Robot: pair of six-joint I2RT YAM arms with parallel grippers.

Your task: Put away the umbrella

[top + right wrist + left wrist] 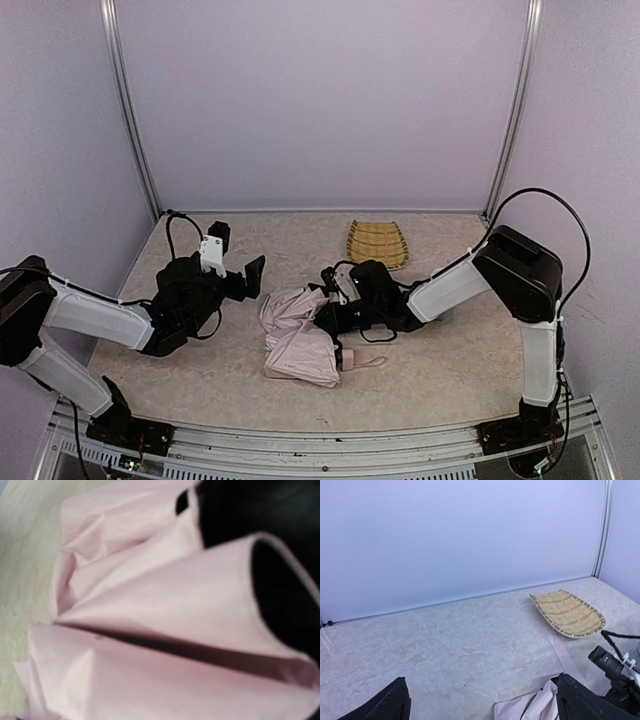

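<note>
Umbrella: the umbrella [300, 340] lies half collapsed on the table [450, 350], about the middle, between the two arms. Its pale-pink fabric sits in loose folds with black lining showing.
Handle: a small pink handle [347, 358] pokes out of the near fold on the right arm's side, and its strap trails further that way.
Long axis: the shaft is hidden. Going by the handle, I judge the umbrella runs roughly across the table, handle end toward the right arm.
Left end effector: the left end effector [238, 255] is spread wide with nothing between its fingers. It is tilted up just beside the umbrella's left edge and clear of the fabric.
Umbrella from the left end effector: ahead and a little to its right. In its wrist view a corner of pink shows low down, near the right-hand finger.
Right end effector: the right end effector [335, 300] is closed and pushed into the folds from the right. Its wrist view is filled with fabric, so I cannot tell whether any cloth is pinched.
Nearer arm: the right, which is already in among the folds. The left is close but apart.
Tray: a woven yellow tray [378, 243] sits toward the back of the table, well apart from the umbrella.
Coming move: my guess is the left must come in from the side to gather the loose folds along that axis.
</note>
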